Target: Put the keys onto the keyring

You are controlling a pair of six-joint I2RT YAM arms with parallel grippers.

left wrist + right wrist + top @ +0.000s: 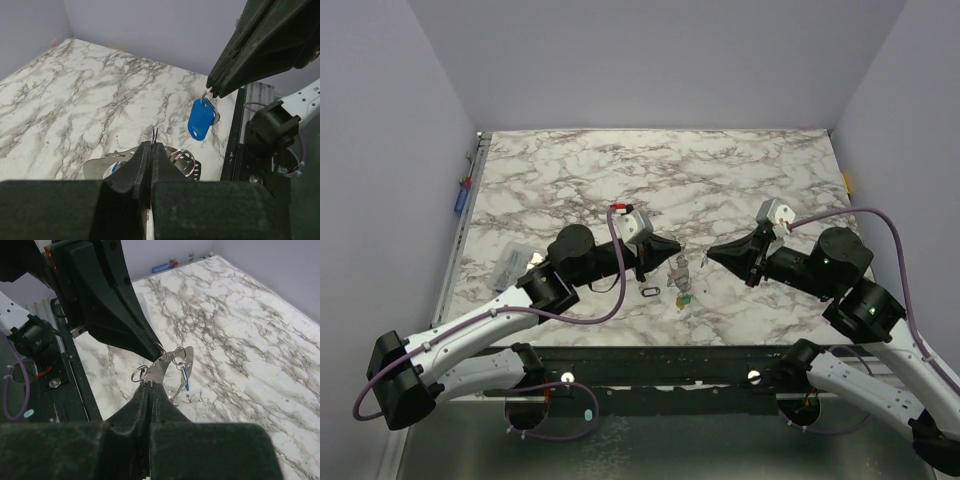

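The keyring [679, 268] is a silvery curved metal piece with holes and small wire rings, between both grippers. My left gripper [672, 250] is shut on a thin wire ring [154, 133] at the keyring's top; the piece [95, 167] shows just below its fingers. My right gripper [210, 92] is shut on a small ring with a blue-tagged key [201, 120] hanging from it. In the right wrist view my right gripper [151, 385] is a short way from the keyring [170, 365], where a blue key [185, 379] hangs. Green and yellow keys [683, 297] lie below it.
A small black oval ring [650, 292] lies on the marble table left of the keys. A clear plastic bag [510, 262] lies at the table's left, beside my left arm. A black rail [650, 365] runs along the near edge.
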